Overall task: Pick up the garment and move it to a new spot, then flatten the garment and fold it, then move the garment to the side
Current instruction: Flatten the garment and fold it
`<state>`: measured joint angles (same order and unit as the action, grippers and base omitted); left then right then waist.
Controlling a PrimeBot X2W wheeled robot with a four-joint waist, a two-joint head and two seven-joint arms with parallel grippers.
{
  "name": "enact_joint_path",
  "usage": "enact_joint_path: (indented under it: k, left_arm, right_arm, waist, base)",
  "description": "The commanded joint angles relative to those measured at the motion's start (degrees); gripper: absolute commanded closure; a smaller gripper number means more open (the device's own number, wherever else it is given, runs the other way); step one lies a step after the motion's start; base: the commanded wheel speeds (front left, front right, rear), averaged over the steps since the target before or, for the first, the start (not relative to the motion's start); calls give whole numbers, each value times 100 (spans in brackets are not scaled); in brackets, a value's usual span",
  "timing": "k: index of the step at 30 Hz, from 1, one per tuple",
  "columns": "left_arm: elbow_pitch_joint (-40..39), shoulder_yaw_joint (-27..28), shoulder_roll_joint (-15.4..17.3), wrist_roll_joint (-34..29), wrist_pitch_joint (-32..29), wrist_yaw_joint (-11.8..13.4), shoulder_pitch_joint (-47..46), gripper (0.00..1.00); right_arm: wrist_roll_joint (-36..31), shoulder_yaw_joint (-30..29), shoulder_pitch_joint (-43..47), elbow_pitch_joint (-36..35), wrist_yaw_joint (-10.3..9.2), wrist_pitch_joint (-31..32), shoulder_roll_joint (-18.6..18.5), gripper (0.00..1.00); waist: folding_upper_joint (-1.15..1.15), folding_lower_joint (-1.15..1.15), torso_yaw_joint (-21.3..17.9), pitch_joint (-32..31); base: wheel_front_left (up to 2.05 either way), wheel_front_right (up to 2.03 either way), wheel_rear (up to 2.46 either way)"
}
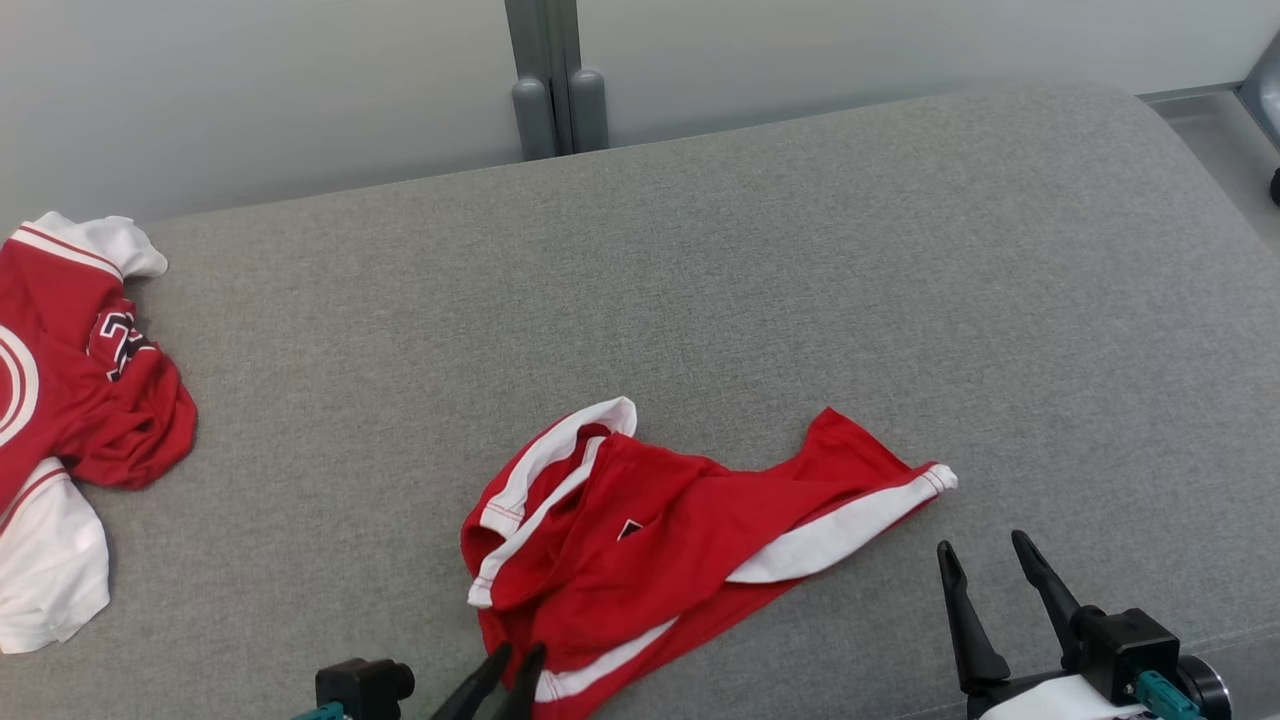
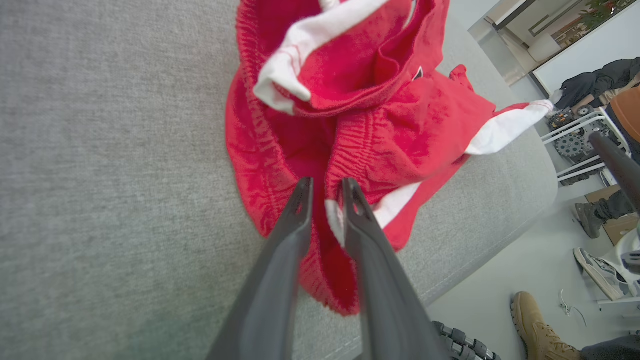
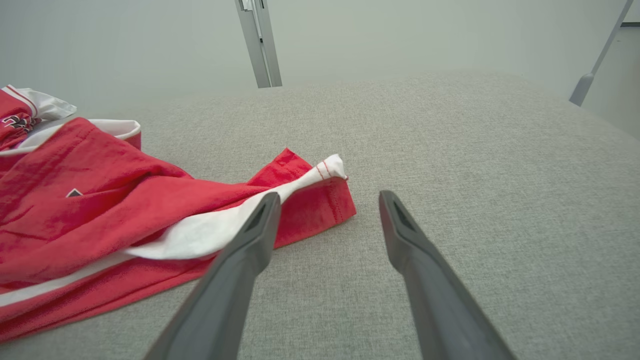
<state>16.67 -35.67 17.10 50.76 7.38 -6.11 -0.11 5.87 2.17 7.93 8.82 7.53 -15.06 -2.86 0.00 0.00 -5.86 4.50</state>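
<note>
The garment is a pair of red shorts with white trim, lying crumpled on the grey cushioned surface near its front edge. My left gripper is at the garment's lower left edge. In the left wrist view its fingers stand close together, with a fold of red cloth and a bit of white trim of the garment behind them. My right gripper is open just right of the garment's white-striped leg end, apart from it. In the right wrist view the gripper is empty, with the garment to its left.
A second red and white jersey lies bunched at the far left edge of the surface. A grey post stands behind it against the pale wall. Past the front edge, the left wrist view shows floor, a person's boot and a cart.
</note>
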Motion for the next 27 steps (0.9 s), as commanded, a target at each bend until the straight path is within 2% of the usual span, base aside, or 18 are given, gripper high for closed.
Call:
enact_joint_path:
  k: [1, 7, 11, 15, 19, 22, 27]
  left_arm:
    - [-59, 25, 70, 30, 35, -30, -63, 0]
    - [-423, 164, 198, -43, 216, 131, 89, 0]
    - [-654, 316, 268, -325, 521, 389, 133, 0]
    - [-781, 573, 155, -660, 747, 645, 233, 0]
    - [-937, 993, -40, -1221, 787, 847, 342, 0]
    - [-1173, 1520, -271, -1920, 781, 907, 534, 0]
    - [-1407, 2443, -825, -3169, 783, 727, 921, 0]
  right_arm:
    - [1, -5, -28, 10, -8, -17, -7, 0]
    - [-25, -36, -21, -21, -8, -17, -7, 0]
    - [-66, -66, -76, -77, -8, -17, -7, 0]
    - [-111, -113, -125, -189, -8, -17, -7, 0]
    - [-180, -168, -160, -338, -8, -17, -7, 0]
    - [-264, -153, -212, -459, -8, -17, -4, 0]
    - [-419, -64, -248, -557, -8, -17, -8, 0]
  waist:
    - [0, 0, 2, -2]
    - [0, 0, 38, -5]
    - [0, 0, 72, -26]
    - [0, 0, 103, -76]
    - [0, 0, 151, -154]
    - [0, 0, 187, -215]
    - [0, 0, 240, -361]
  base:
    - [0, 0, 0]
    - [0, 0, 0]
    - [0, 0, 0]
    - [0, 0, 0]
    - [0, 0, 0]
    - [0, 0, 0]
    - [0, 0, 0]
